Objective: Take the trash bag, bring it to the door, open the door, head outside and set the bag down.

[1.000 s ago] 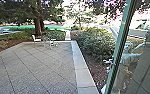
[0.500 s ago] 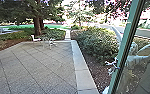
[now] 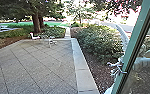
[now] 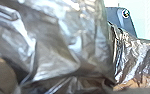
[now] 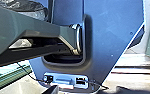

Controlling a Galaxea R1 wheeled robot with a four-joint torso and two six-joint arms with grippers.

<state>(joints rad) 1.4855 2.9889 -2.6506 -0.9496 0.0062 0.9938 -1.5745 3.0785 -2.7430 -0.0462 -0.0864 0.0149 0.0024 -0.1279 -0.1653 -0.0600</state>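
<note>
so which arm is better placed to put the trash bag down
Probably the left: the trash bag looms close in its wrist view, while the robot's dark plate takes up much of the right one.

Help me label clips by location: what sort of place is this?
Probably a paved yard outside a building: slab paving, bushes alongside it, and the green frame of what looks like a glass door.

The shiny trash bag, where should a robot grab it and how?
I'd grip a thick bunch of the loose folds on the trash bag, coming from the side facing the left wrist camera. The raised creases there look easy to pinch, while the rounded bulge might slip. I can't tell where its tied top is.
</note>
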